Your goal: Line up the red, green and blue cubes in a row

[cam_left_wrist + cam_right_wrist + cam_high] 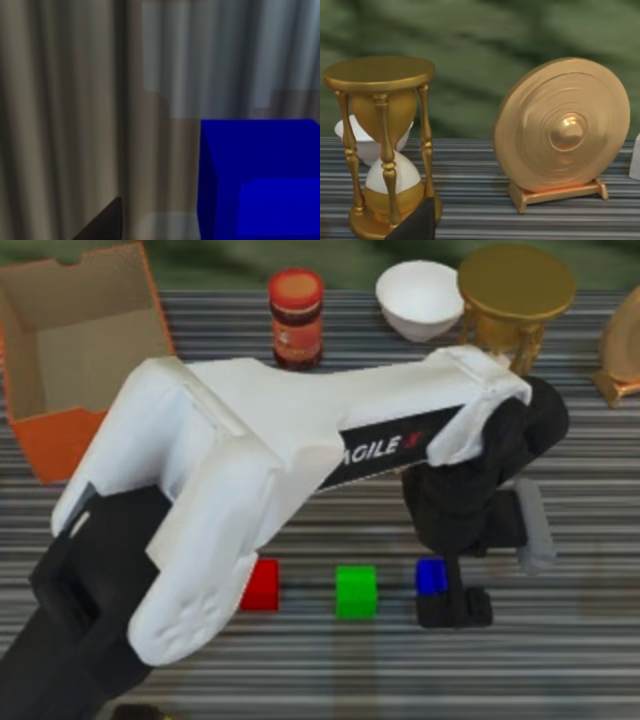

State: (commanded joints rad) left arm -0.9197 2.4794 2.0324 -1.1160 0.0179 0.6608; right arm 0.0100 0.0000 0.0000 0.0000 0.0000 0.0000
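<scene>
While over blue cube [431, 575], left arm [300, 455] outstretched.

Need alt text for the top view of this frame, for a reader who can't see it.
Red cube, green cube and blue cube sit in a row on a striped table, with the left arm's end effector right at the blue cube. Behind are an orange-sided box, a jar, a white bowl and a gold hourglass.
</scene>
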